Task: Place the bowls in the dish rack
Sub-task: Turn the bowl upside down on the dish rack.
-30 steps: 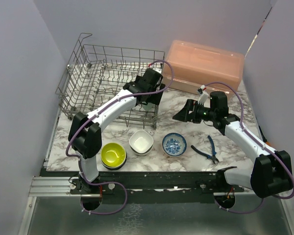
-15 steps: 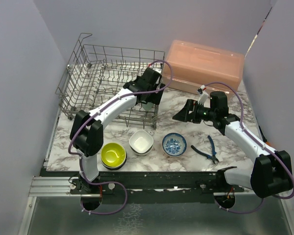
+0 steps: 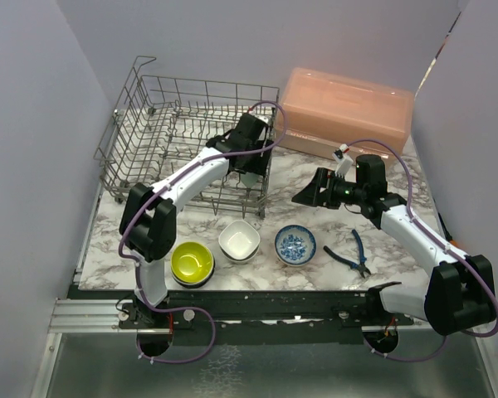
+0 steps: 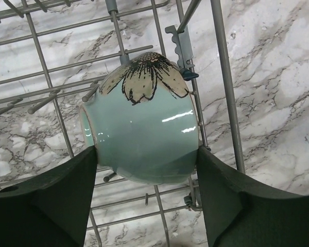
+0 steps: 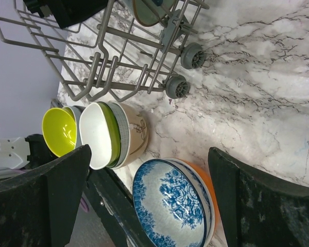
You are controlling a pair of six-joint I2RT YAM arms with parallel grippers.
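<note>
The grey wire dish rack [image 3: 149, 124] stands at the back left. My left gripper [image 3: 247, 172] reaches down into its near right corner. In the left wrist view its fingers [image 4: 67, 195] press both sides of a pale teal bowl [image 4: 144, 139] with a flower on its outer wall, which lies on its side among the rack wires [image 4: 221, 77]. On the marble in front sit a lime-yellow bowl stack [image 3: 192, 262], a white bowl stack [image 3: 239, 240] and a blue-patterned bowl [image 3: 295, 245] nested in an orange one [image 5: 206, 186]. My right gripper [image 3: 303, 197] hovers open above the blue-patterned bowl [image 5: 167, 206].
A pink lidded box [image 3: 344, 112] stands at the back right. Blue-handled pliers [image 3: 349, 253] lie right of the bowls. The rack's small wheels [image 5: 191, 54] rest on the marble. Lavender walls close in both sides.
My left gripper has shifted slightly back and left inside the rack, and its jaws have narrowed onto the teal bowl. The right arm has not moved.
</note>
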